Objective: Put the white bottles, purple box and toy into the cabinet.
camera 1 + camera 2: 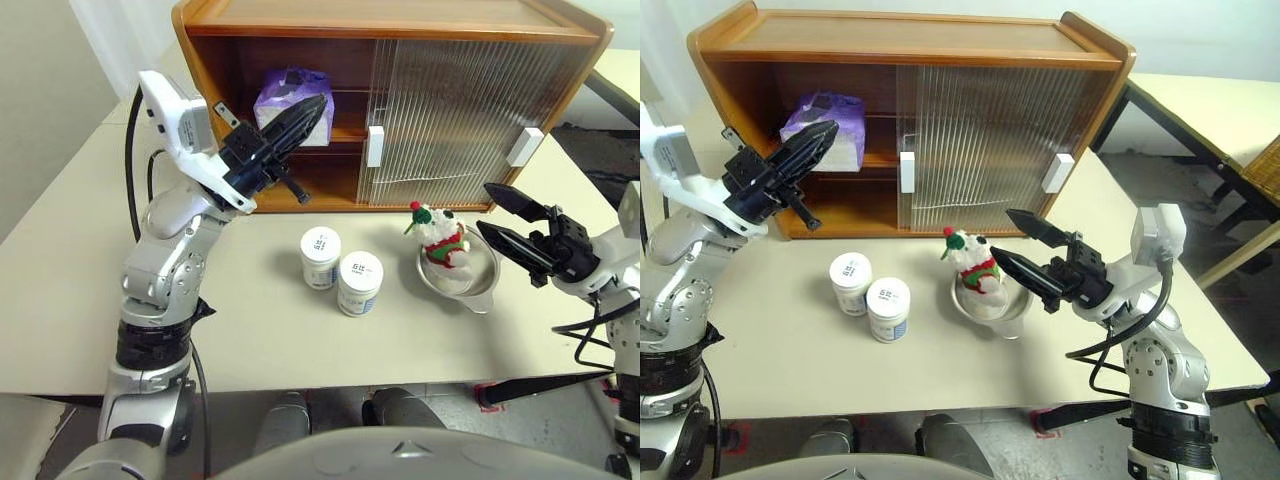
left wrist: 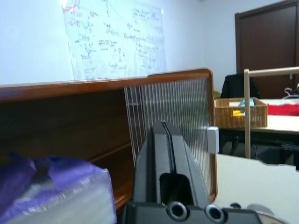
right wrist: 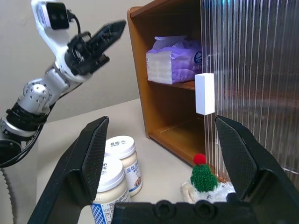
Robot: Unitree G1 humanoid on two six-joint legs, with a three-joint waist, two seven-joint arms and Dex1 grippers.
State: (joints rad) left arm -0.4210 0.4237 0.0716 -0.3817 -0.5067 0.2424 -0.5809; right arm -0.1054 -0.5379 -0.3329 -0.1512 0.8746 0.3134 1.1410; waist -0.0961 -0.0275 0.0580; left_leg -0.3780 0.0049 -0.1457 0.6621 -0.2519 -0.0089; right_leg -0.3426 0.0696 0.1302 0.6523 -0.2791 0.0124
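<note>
The purple box (image 1: 280,95) lies on the upper shelf in the open left half of the cabinet (image 1: 400,20). My left gripper (image 1: 318,105) is shut and empty, raised just in front of that box and pointing past its right side. Two white bottles (image 1: 320,257) (image 1: 360,283) stand side by side on the table in front of the cabinet. The toy (image 1: 440,235) sits in a steel bowl (image 1: 480,285) to their right. My right gripper (image 1: 484,208) hangs open and empty just right of the bowl, pointing left towards the toy (image 3: 203,176).
Ribbed sliding doors (image 1: 450,110) with white handles (image 1: 375,146) cover the cabinet's right half. The lower left shelf (image 1: 320,185) is bare. A second table (image 1: 1210,110) and a wicker piece (image 1: 1260,170) stand off to the right. The table's front edge (image 1: 300,385) is close to me.
</note>
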